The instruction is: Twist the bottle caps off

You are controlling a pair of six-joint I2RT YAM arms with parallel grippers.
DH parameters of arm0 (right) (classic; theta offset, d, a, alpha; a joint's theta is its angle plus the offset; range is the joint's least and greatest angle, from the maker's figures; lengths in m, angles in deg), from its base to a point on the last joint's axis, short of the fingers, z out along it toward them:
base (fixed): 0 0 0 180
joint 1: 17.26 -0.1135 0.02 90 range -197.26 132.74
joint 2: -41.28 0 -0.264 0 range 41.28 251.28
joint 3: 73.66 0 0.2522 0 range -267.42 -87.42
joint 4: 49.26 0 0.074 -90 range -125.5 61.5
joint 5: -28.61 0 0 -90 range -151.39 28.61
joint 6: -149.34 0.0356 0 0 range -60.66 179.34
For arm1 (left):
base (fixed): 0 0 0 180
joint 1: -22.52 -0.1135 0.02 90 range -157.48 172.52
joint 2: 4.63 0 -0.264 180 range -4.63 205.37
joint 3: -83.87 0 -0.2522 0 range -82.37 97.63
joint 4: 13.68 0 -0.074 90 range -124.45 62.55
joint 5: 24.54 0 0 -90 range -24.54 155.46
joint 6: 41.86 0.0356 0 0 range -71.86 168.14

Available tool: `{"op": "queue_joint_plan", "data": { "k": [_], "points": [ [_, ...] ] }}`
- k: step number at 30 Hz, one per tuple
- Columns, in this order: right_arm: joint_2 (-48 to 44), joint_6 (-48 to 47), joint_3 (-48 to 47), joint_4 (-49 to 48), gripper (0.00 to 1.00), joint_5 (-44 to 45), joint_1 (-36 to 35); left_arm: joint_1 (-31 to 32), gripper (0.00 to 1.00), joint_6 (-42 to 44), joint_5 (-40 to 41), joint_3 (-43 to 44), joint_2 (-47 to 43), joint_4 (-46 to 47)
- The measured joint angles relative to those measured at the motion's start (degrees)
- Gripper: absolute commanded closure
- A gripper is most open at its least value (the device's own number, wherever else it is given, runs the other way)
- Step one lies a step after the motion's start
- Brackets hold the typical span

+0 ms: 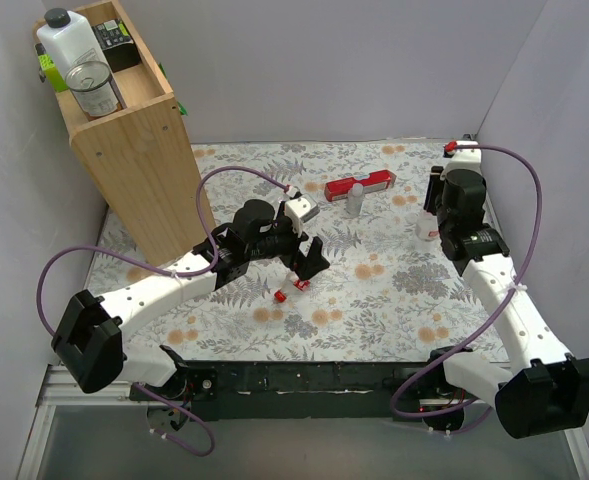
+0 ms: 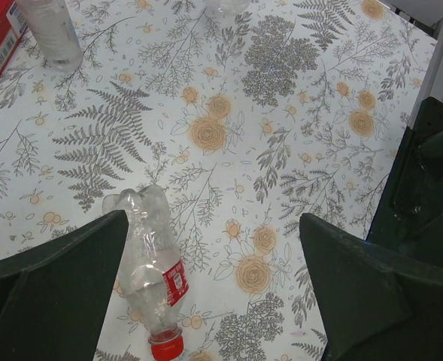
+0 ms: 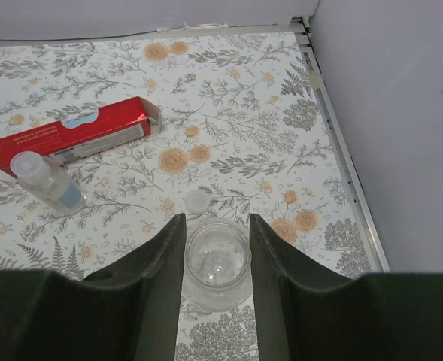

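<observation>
1. Floral-clothed bench (image 1: 374, 300) carries everything.
2. Left gripper (image 2: 213, 226): jaws wide apart above a lying bottle (image 2: 150, 263), whose red label's print is too small to read.
3. Right gripper (image 3: 216, 219): jaws clamped on an upright bottle (image 3: 217, 271).
4. Red box (image 3: 78, 134), towards the far side: print too blurred to read.
5. Red cap (image 2: 166, 347) sits on the lying bottle's neck.
6. White cap (image 3: 197, 200) lies loose just beyond the upright bottle.

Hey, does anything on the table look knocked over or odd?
A clear bottle lies on its side between the left fingers, body crumpled, red cap still on. A loose white cap sits beside the open bottle in the right fingers.
</observation>
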Motion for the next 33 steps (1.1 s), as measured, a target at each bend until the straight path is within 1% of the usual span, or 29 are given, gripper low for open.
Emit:
{"op": "queue_joint_plan", "data": {
  "k": [7,15,22,23,25,26,29,32,33],
  "points": [
    [2.03,-0.96,1.66,-6.82,0.99,-2.38,0.74,0.00,0.02,0.00,-0.02,0.02,0.02,-0.15],
    [4.70,-0.87,3.93,-10.80,0.99,-2.67,0.85,0.00,0.02,0.04,-0.04,0.02,0.20,-0.33],
    [5.03,-0.44,6.75,-13.86,0.99,-2.75,1.49,0.00,0.02,0.09,-0.07,0.04,0.44,-0.33],
    [5.03,-0.37,7.02,-14.27,0.90,-2.69,1.49,0.00,0.02,0.11,-0.09,0.07,0.63,-0.31],
    [5.03,-0.31,7.30,-14.78,0.77,-2.51,1.49,0.00,0.02,0.13,-0.09,0.07,1.07,-0.37],
    [4.94,-0.31,7.43,-14.99,0.63,-2.49,1.49,0.00,0.02,0.15,-0.09,0.07,1.18,-0.42],
    [4.48,-0.31,7.76,-14.99,0.40,-2.45,1.49,0.00,0.02,0.17,-0.11,0.07,1.27,-0.48],
    [4.15,0.15,7.91,-13.97,0.32,-2.45,1.49,0.00,0.02,0.20,-0.13,0.13,1.49,-0.48],
    [4.07,0.15,8.07,-13.66,0.25,-2.47,1.49,0.00,0.02,0.20,-0.13,0.17,1.66,-0.48]
  ]
}}
